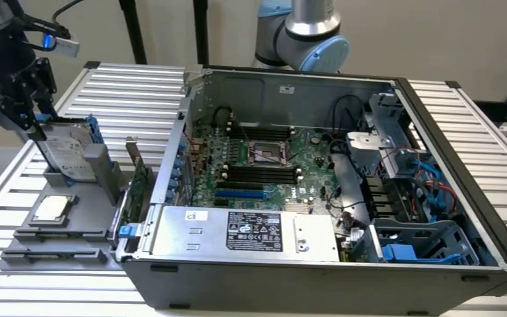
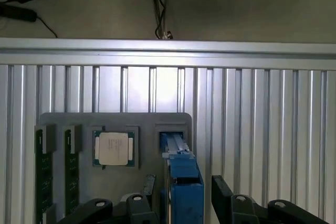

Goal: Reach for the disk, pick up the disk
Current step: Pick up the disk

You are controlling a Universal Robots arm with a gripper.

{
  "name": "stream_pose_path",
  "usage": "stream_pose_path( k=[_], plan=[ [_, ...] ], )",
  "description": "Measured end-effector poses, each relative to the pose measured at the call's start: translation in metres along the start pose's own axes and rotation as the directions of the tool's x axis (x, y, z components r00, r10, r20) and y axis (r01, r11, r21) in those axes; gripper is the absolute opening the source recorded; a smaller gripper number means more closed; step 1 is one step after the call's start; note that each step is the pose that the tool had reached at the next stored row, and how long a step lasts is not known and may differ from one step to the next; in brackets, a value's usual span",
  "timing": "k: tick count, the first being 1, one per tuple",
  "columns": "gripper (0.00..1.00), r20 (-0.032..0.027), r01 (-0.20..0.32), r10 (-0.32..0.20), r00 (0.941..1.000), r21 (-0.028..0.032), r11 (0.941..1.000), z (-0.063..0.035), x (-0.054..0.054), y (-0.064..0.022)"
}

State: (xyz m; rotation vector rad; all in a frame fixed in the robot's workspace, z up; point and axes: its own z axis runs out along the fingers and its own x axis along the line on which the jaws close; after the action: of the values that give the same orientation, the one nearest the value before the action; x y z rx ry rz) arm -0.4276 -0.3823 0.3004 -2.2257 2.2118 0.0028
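At the exterior view's left, the arm's black tool end (image 1: 16, 99) points steeply down over the far end of a grey holder (image 1: 24, 254) on the ribbed bench (image 1: 130, 86). Its jaws stand open around the disk (image 1: 64, 150). In the wrist view one black finger (image 2: 149, 184) shows on each side of the disk's blue-framed upper edge, with a thin gap on both sides and nothing gripped.

The disk stands on edge in the holder's far slot. A square chip (image 1: 51, 208) lies flat just in front of it, and two green memory sticks (image 2: 42, 171) sit in slots beside the chip.

Bare bench slats lie behind the holder. To the right the room tightens, where an upright card (image 1: 135, 175) stands near the disk. Just past the card is the wall of the open computer case (image 1: 465, 264). Behind the case rises the arm's silver and blue joint (image 1: 311, 33).
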Motion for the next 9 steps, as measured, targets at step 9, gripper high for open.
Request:
stream_pose_path(
  k=[9],
  plan=[
    [0.54, 0.0001, 0.000, 0.000, 1.0000, 0.0031, 1.0000, 0.0056, 0.0000, 0.0015]
  ],
)
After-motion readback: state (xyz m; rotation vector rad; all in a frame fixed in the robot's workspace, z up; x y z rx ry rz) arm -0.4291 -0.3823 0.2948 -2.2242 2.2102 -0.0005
